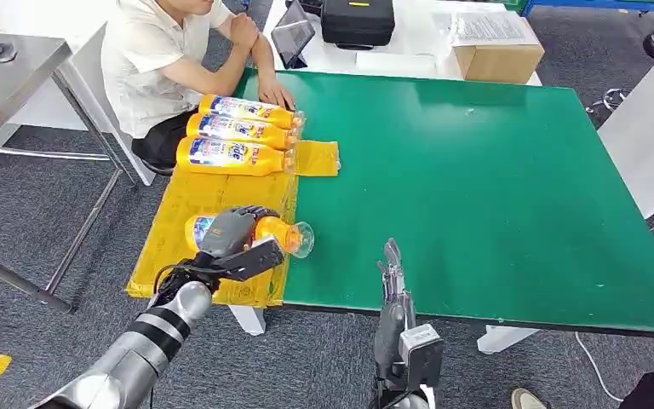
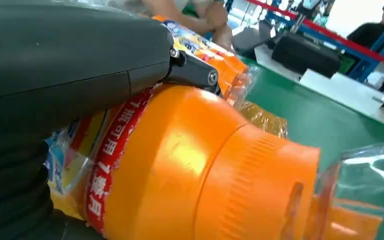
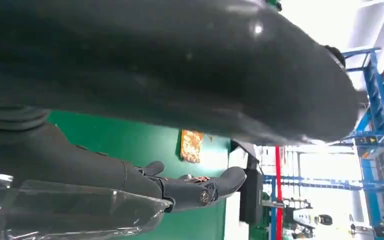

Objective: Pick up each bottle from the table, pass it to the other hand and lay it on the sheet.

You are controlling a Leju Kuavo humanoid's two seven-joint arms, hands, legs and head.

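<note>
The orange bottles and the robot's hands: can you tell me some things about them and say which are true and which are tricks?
1. Three bottles lie side by side on the yellow sheet. True.
2. The left hand holds a fourth bottle. True.
3. That bottle stands upright. False: it lies on its side, with its clear cap toward the green table.
4. The right hand holds a bottle too. False: it holds nothing, its fingers straight, over the table's near edge.
5. A person sits at the far end of the sheet. True.
</note>
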